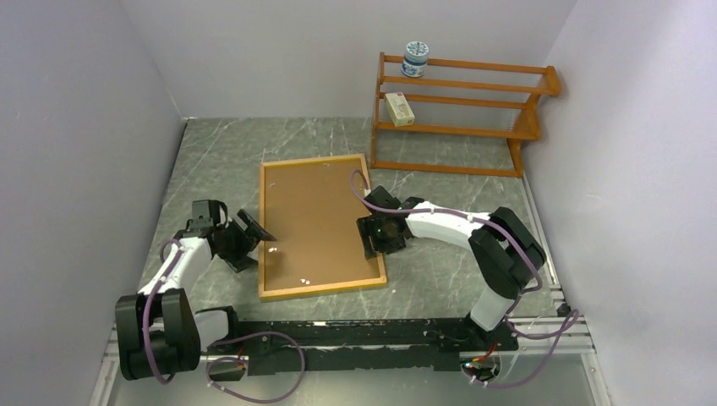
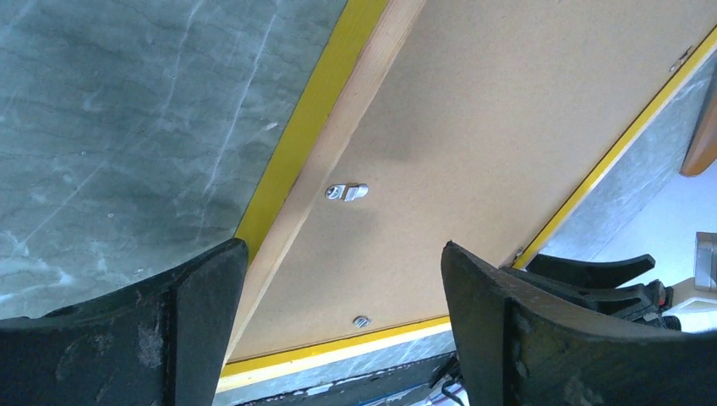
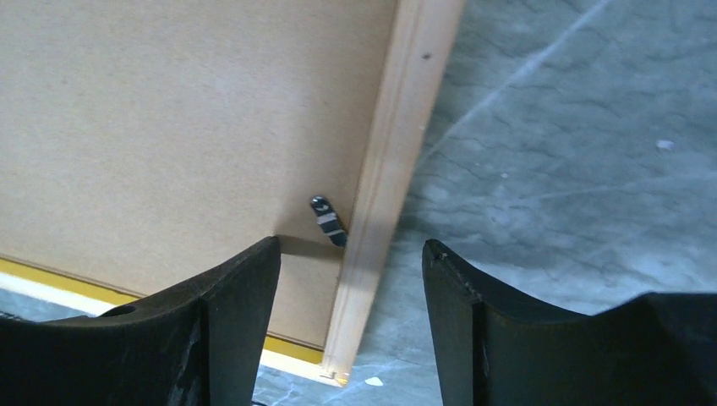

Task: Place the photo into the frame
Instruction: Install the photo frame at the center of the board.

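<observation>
Item 1. Large thin rectangular picture frame (image 1: pixel 264 228), light wood back up, yellow front showing only as a sliver at the rim. It lies flat mid-bench, with its long axis running from the near edge to the far edge and slightly skewed. A plain brown fibreboard backing board (image 1: pixel 317 220) is seated inside it.

Item 2. Photo: not visible in any view. Whether it lies under the backing board cannot be told.

Item 3. Left gripper (image 1: pixel 254 230), black, fingers spread wide, holding nothing. It sits at the frame's left long rail, toward the near end. The wrist view shows the rail and a small silver turn clip (image 2: pixel 347 193) between its fingers.

Item 4. Right gripper (image 1: pixel 376 237), black, fingers likewise parted and empty. It sits at the right long rail in the near half. A dark turn clip (image 3: pixel 328 222) lies just ahead of it, touching the rail's inner side.

Item 5. Relation governing the next move, by judgement: each arm faces its own long rail, with the clip on its side nearest. The work looks like clip handling on the backing.

Item 6. Orange-brown wooden shelf rack (image 1: pixel 461 127) at the far right corner, carrying a white jar (image 1: pixel 415 59) and a small box (image 1: pixel 400 108). It stands well apart from the frame.

Item 7. Grey marbled bench (image 1: pixel 228 152).
</observation>
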Available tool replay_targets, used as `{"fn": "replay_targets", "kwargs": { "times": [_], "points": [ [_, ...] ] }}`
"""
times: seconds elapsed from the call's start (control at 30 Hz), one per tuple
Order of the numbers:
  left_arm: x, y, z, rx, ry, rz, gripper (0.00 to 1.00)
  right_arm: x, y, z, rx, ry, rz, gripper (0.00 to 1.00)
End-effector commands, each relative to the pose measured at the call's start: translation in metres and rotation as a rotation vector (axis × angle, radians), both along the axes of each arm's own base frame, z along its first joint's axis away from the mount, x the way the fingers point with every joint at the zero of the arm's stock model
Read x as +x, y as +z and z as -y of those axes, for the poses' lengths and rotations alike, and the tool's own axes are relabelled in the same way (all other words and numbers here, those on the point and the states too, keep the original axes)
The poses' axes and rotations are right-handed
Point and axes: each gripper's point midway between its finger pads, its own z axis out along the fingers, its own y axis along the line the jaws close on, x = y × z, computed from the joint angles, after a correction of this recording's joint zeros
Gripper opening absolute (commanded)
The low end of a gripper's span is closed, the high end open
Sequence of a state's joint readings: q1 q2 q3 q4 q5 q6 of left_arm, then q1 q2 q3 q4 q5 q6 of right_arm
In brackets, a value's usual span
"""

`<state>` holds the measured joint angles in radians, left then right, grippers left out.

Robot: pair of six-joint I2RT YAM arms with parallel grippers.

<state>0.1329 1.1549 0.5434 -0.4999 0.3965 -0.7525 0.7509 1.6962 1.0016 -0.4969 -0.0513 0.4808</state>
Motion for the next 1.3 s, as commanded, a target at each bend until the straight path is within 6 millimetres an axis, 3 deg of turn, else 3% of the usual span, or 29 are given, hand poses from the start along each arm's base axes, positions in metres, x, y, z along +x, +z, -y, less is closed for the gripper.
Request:
{"fn": "replay_targets", "kwargs": {
  "times": [0.0, 0.17, 0.37, 0.5, 0.73, 1.1, 1.27],
  "points": [
    [0.001, 0.012, 0.009, -0.041, -0.026, 0.039, 0.88, 0.006, 0.008, 0.023, -0.087, -0.064, 0.070, 0.64],
    [0.001, 0.011, 0.010, -0.047, -0.031, 0.036, 0.77, 0.010, 0.009, 0.031, -0.107, -0.068, 0.089, 0.56],
    [0.001, 0.009, 0.016, -0.082, -0.046, 0.038, 0.69, 0.011, 0.022, 0.022, -0.043, -0.036, 0.111, 0.57],
    [0.000, 0.004, 0.013, -0.066, -0.041, 0.021, 0.66, 0.018, 0.021, 0.026, -0.077, -0.030, 0.126, 0.57],
    [0.000, 0.000, 0.005, -0.016, -0.015, 0.005, 0.64, 0.024, 0.013, 0.029, -0.128, 0.020, 0.130, 0.56],
    [0.000, -0.001, 0.002, -0.001, -0.009, 0.001, 0.64, 0.025, 0.016, 0.013, -0.065, 0.080, 0.120, 0.62],
    [0.001, 0.000, 0.002, 0.002, -0.011, 0.002, 0.64, 0.028, 0.008, 0.019, -0.114, 0.073, 0.122, 0.56]
  ]
}}
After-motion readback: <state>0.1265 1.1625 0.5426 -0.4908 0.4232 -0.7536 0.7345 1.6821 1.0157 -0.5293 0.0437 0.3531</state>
